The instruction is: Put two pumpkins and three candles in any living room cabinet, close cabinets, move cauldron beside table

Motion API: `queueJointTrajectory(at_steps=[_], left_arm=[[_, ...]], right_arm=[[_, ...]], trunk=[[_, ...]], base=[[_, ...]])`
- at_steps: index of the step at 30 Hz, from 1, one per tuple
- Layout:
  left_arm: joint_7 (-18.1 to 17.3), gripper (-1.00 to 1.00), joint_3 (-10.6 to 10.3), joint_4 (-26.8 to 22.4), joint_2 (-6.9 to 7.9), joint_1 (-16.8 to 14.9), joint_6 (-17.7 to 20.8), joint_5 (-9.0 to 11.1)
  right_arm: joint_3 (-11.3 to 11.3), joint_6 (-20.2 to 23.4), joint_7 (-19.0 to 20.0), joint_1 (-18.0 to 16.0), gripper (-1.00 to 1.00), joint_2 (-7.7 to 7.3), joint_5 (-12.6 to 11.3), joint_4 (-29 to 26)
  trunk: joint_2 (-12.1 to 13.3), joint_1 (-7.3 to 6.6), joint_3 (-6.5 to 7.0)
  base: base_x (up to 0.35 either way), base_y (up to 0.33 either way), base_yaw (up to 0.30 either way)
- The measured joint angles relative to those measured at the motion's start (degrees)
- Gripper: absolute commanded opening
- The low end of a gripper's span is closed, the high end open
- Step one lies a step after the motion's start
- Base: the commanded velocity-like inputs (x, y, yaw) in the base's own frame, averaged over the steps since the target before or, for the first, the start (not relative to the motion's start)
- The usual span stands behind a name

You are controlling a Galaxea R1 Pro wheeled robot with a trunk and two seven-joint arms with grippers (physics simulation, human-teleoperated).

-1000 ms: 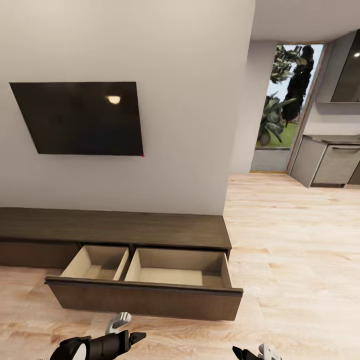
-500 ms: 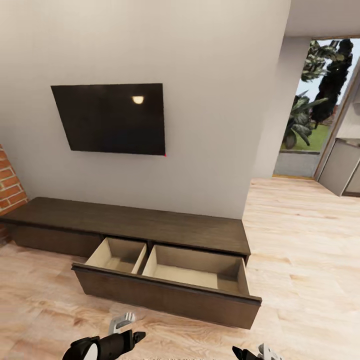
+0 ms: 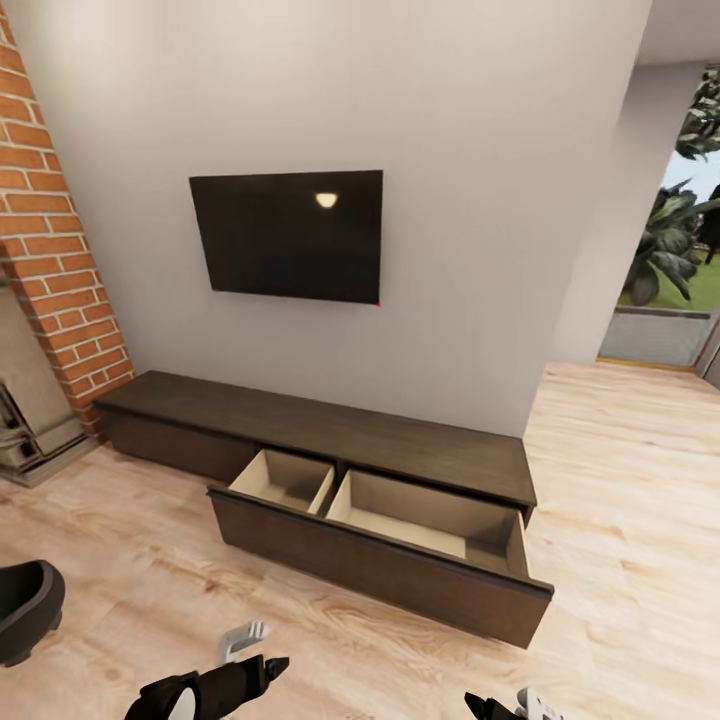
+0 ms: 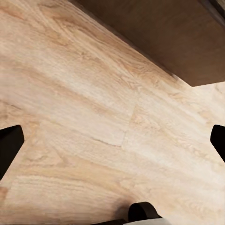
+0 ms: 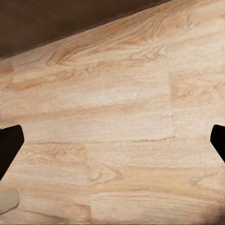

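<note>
The long low dark-brown cabinet (image 3: 330, 430) stands against the white wall. Its right drawer (image 3: 390, 565) is pulled out, and both beige compartments look empty. Its left front is shut. The black cauldron (image 3: 25, 610) sits on the floor at the left edge of the head view, partly cut off. My left gripper (image 3: 262, 655) hovers low over the floor in front of the drawer, and the left wrist view has its fingers (image 4: 9, 145) spread wide. My right gripper (image 3: 500, 706) is open too, with its fingertips (image 5: 8, 143) far apart over bare planks. The pumpkins, candles and table are out of view.
A brick chimney (image 3: 60, 250) with a beige fireplace (image 3: 25, 420) stands to the left of the cabinet. A dark TV (image 3: 290, 235) hangs on the wall above it. Wood-plank floor (image 3: 620, 520) stretches right toward a glass garden door (image 3: 670, 280).
The head view has swung left, so the whole picture shifted right. The brick fireplace and the cauldron have come into frame. Both grippers keep their pose, and the drawer stays open.
</note>
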Motion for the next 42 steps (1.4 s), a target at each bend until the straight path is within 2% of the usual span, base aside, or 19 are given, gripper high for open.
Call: queueJointTrajectory(at_steps=[12, 19, 30, 42], left_arm=[[-0.2, 1.0, -0.2, 0.2, -0.01, 0.0, -0.2, 0.3], [-0.1, 1.0, -0.4, 3.1, -0.01, 0.0, -3.8, -0.2], [-0.1, 1.0, -0.6, 3.4, -0.01, 0.0, -4.5, -0.6], [-0.1, 1.0, -0.6, 3.4, -0.09, 0.0, -4.5, -0.6]], right_arm=[[0.1, 0.1, -0.1, 0.0, 1.0, 0.01, 0.0, 0.0], [0.1, 0.1, -0.1, 0.0, 1.0, 0.0, 0.0, 0.0], [0.1, 0.2, -0.1, 0.0, 1.0, 0.0, 0.0, 0.0], [0.1, 0.2, 0.0, 0.0, 1.0, 0.03, 0.0, 0.0]], trunk=[[0.0, -0.02, 0.0], [0.0, -0.01, 0.0], [0.0, 0.0, 0.0], [0.0, 0.0, 0.0]], base=[[-0.163, 0.0, 0.271], [-0.093, 0.035, 0.271], [-0.272, 0.125, 0.271], [-0.294, 0.014, 0.271]])
